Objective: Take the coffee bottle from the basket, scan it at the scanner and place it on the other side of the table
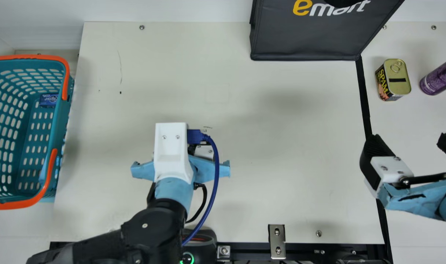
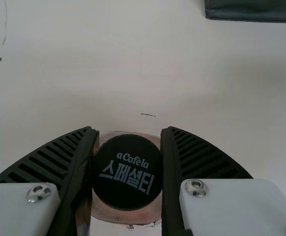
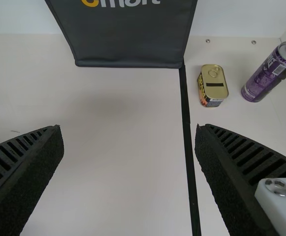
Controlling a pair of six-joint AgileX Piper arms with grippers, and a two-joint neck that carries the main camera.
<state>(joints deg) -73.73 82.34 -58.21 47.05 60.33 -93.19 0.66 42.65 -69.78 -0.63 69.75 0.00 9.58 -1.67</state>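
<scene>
- The first stage looks done: the coffee bottle point(image 2: 127, 172) is out of the basket point(image 1: 62, 121) and held by the left arm point(image 1: 153, 220), over the middle-left of the tabletop point(image 1: 281, 183).
- The left jaws pinch the bottle, one on each side just around its black cap.
- The right jaws are spread wide with nothing between them; the right arm point(image 1: 420, 196) is at the right side, near the black strip point(image 1: 363, 99).
- Scanning probably comes next. A black device point(image 1: 206, 236) at the near edge, beside a green-lit ring point(image 1: 186, 258), may well be the scanner; whether the bottle has been read, I can't tell.
- Placing is left to do. The other side is most likely the ground past the strip, so a handover to the right arm seems plausible; a loose grip there could drop the bottle.
- The basket, teal with orange handles, sits at the left and has a small blue box point(image 1: 48, 99) in it.
- A dark bag point(image 1: 303, 40) stands at the far edge; what it holds, I can't make out.
- Past the strip stand a gold-topped tin point(image 1: 393, 77) and, just beside it, a purple can point(image 1: 441, 75).
</scene>
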